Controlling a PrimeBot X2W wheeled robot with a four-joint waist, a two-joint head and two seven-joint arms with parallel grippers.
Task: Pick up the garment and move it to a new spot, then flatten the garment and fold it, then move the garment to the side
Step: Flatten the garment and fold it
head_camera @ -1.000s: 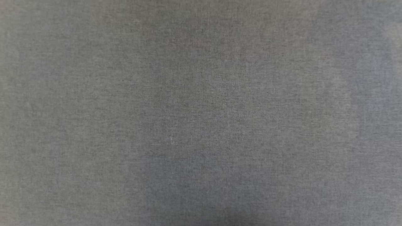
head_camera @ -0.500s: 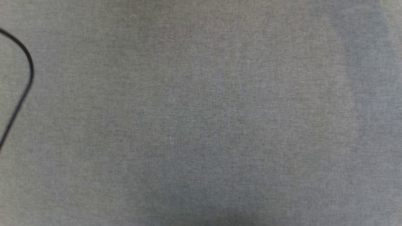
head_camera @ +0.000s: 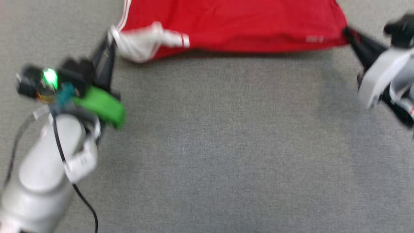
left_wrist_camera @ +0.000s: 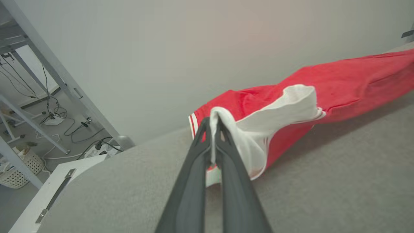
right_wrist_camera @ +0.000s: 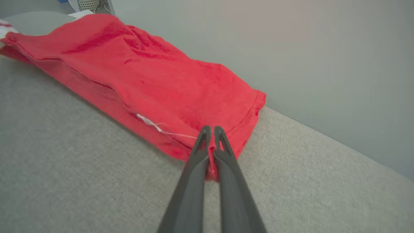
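The garment (head_camera: 233, 24), a red T-shirt with white sleeves, lies stretched across the far part of the grey cloth-covered table (head_camera: 213, 145). My left gripper (head_camera: 110, 42) is shut on the white sleeve at the garment's left end, and in the left wrist view that sleeve (left_wrist_camera: 271, 113) is pinched between the left gripper's (left_wrist_camera: 213, 124) dark fingers. My right gripper (head_camera: 347, 32) is shut on the red hem corner at the right end. From the right wrist, the right gripper (right_wrist_camera: 210, 131) holds a fold of the garment (right_wrist_camera: 145, 74). The garment's top runs out of the head view.
A plain grey wall (left_wrist_camera: 161, 48) rises behind the table. Off the table's left end stand a metal frame (left_wrist_camera: 48, 74), floor cables (left_wrist_camera: 51, 116) and a white basket (left_wrist_camera: 22, 171). A black cable (head_camera: 64, 161) trails along my left forearm.
The head view was bare grey cloth before; now the garment and both arms are in it. The cloth's mark has hardly shifted, so the camera has hardly moved.
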